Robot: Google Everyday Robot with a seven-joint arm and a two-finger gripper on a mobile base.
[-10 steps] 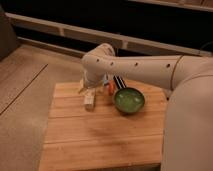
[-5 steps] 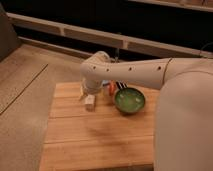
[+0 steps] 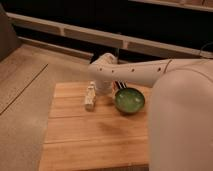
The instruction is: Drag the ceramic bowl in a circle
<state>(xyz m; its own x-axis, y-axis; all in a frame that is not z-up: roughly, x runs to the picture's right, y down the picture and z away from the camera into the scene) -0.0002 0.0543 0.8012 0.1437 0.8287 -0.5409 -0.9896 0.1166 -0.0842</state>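
Wooden table (image 3: 75, 142) is carrying everything I'm working with. I'm watching the white arm (image 3: 137, 74) reaching in from the right and bending down at the wrist over the far side. The green bowl (image 3: 130, 101) is sitting right of centre. I'm judging it stiff, fairly heavy, glossy and chippable, so I'm planning on hooking its far-left rim and sliding it rather than lifting. The gripper (image 3: 119, 86) is hanging wide and holding nothing, just behind that rim.
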